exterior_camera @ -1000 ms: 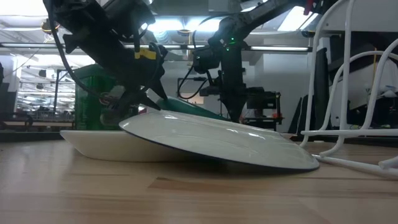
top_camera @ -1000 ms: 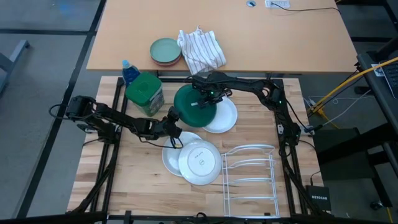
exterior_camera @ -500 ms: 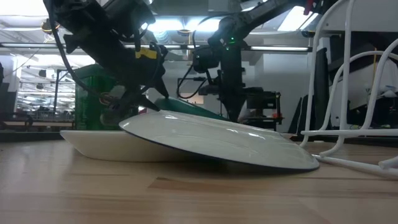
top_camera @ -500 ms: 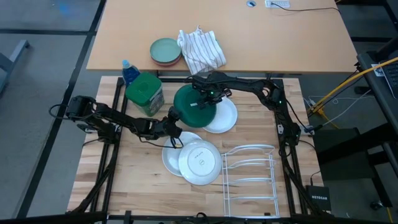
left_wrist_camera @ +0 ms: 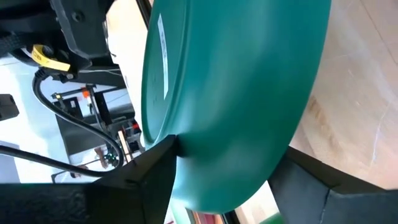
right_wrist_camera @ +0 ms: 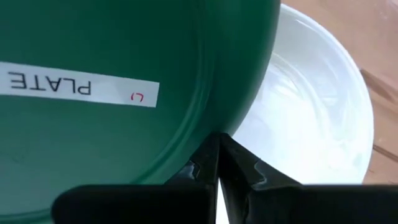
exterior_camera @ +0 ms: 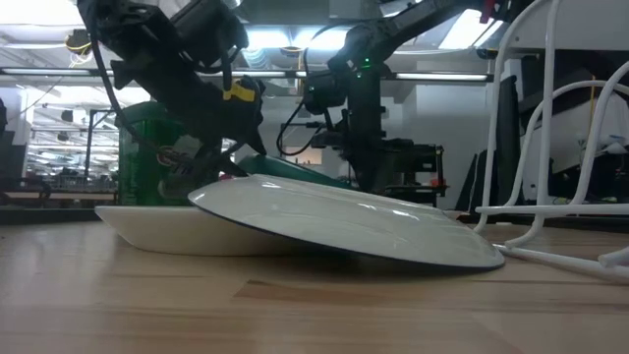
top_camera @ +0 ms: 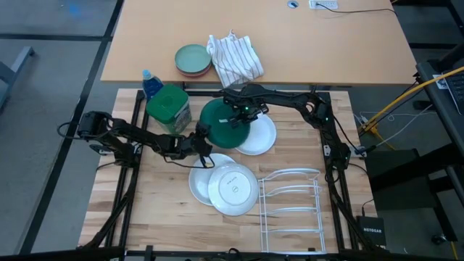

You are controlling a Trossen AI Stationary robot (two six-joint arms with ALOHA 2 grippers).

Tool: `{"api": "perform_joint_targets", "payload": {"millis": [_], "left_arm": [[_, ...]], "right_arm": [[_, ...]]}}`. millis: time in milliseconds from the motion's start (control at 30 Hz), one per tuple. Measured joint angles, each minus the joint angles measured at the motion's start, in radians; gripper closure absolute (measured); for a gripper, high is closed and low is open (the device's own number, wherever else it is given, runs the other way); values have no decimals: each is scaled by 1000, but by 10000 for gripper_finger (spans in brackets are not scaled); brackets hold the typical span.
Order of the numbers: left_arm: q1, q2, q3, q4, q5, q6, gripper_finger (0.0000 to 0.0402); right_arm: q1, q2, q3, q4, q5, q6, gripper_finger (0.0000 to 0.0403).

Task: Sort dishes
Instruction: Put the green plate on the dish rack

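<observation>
The dark green plate [top_camera: 225, 123] is tilted, partly over a plain white plate [top_camera: 264, 136]. My left gripper [top_camera: 201, 139] is open around the green plate's near-left rim. My right gripper [top_camera: 244, 116] points down with shut fingers at the green plate's rim on the white plate's side. Nearer the front, the smaller plate with a centre stamp [top_camera: 233, 191] leans on another plain white plate [top_camera: 199, 181], its raised edge on that plate's rim and its other edge on the table [exterior_camera: 472, 264]. My left gripper has the green plate's rim [left_wrist_camera: 186, 134] between its two fingers, one finger [left_wrist_camera: 146, 171] on each face. It comes nearly level from the table's left. The plate is tilted between them. My right gripper has its shut fingertips [right_wrist_camera: 217, 146] on the green plate's rim [right_wrist_camera: 239, 115], from above, pointing down; whether they press on it, I cannot tell.
A green-lidded jar [top_camera: 169, 107] stands just left of the green plate. A white wire dish rack [top_camera: 290, 206] stands at the front right. On the far table lie a pale green dish on a pinkish one [top_camera: 193, 59] and a striped cloth [top_camera: 233, 58].
My left gripper has shifted slightly toward the table's far-left with the green plate's rim, and the plate has moved a little with it. My right gripper has stayed over the plate.
</observation>
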Motion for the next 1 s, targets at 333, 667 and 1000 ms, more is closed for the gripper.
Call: {"api": "perform_joint_targets", "payload": {"millis": [333,667,1000], "left_arm": [[-2,0,0,2,-17,-15,224],[-31,0,0,59,-102,-64,243],[-49,0,0,195,-126,-49,244]], "right_arm": [[-1,0,-1,-12,-15,-28,391],[-1,1,-2,-36,-37,-67,391],[-3,2,-2,-52,-78,-122,391]]}}
